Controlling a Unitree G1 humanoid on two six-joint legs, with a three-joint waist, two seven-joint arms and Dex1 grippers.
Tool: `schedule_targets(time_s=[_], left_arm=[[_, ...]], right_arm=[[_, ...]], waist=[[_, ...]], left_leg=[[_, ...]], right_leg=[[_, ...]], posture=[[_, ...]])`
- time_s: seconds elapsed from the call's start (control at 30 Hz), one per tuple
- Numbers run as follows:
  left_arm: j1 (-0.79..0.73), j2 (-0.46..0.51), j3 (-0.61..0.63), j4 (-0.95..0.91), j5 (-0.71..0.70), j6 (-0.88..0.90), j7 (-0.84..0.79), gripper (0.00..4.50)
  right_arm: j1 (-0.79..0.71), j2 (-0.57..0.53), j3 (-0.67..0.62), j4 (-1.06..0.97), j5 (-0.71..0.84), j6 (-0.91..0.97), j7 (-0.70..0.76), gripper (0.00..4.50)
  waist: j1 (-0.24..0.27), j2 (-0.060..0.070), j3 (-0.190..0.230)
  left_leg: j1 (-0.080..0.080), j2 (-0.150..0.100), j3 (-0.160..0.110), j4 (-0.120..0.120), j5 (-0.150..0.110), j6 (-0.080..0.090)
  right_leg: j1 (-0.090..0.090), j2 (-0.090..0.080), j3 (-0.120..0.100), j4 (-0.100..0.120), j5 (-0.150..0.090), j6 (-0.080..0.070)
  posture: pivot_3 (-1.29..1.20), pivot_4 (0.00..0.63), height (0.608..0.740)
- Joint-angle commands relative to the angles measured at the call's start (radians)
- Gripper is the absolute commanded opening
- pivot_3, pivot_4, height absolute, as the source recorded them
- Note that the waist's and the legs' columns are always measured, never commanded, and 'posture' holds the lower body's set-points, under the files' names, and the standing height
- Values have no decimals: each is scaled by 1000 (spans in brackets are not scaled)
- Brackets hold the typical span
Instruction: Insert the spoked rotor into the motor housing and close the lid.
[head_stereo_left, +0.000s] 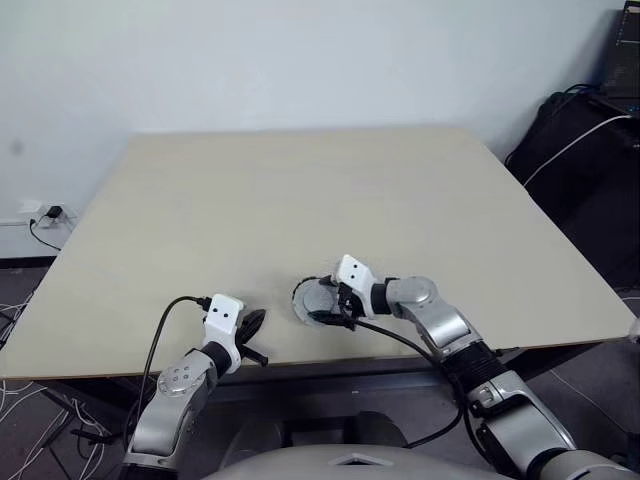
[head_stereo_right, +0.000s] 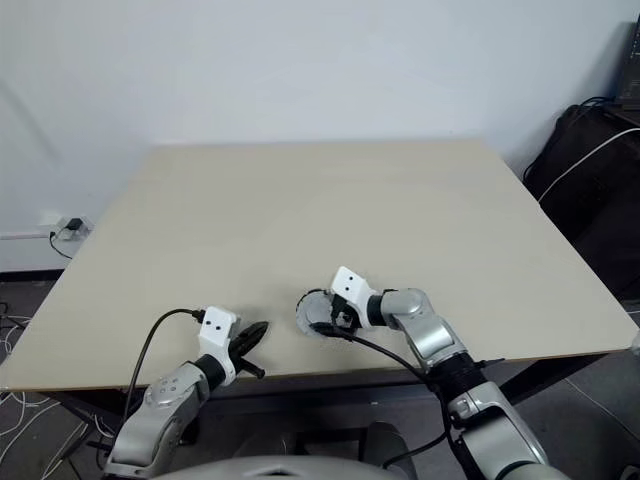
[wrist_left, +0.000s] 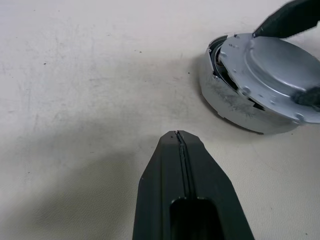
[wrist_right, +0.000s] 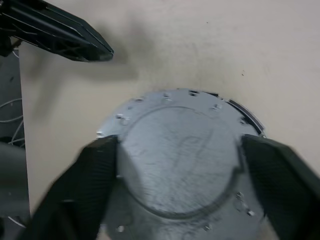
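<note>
We read the setting as a plain indoor test room of a lab or office kind. A large, pale beige, square-cornered wooden-looking table (head_stereo_left: 330, 200) stands against a bare, unmarked white wall (head_stereo_left: 300, 60), with no decoration or household furnishing around it. At the wall's foot on the robot's left we see a white wall socket with a black plug (head_stereo_left: 48, 213) and a thin black cable trailing to the dark grey floor (head_stereo_left: 15, 290), where pale loose wires (head_stereo_left: 30, 395) lie. On the robot's right, a black bag or soft case (head_stereo_left: 580, 170) crossed by a white cable (head_stereo_left: 575, 145) sits beside the table, beneath what may be a dark laptop edge (head_stereo_left: 622, 50).
</note>
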Motion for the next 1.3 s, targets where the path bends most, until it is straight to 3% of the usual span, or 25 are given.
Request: schedule_targets(time_s=[0.03,0.5,1.3], left_arm=[[-9,0,8,-56,-10,-3,7,0],[-16,-1,-3,-51,-10,0,4,0],[-15,-1,-2,-55,-12,0,4,0]], right_arm=[[-16,3,-37,-23,20,-9,-1,3198],[5,43,-90,-54,61,47,-73,3198],[-5,31,-7,-96,-44,222,-166,3198]], waist=[[0,0,0],[0,0,0],[0,2,-4]], left_leg=[[0,0,0,0,0,0],[0,0,0,0,0,0],[3,-1,0,0,1,1]], right_leg=[[0,0,0,0,0,0],[0,0,0,0,0,0],[0,0,0,0,0,0]], posture=[[0,0,740],[0,0,740],[0,0,740]])
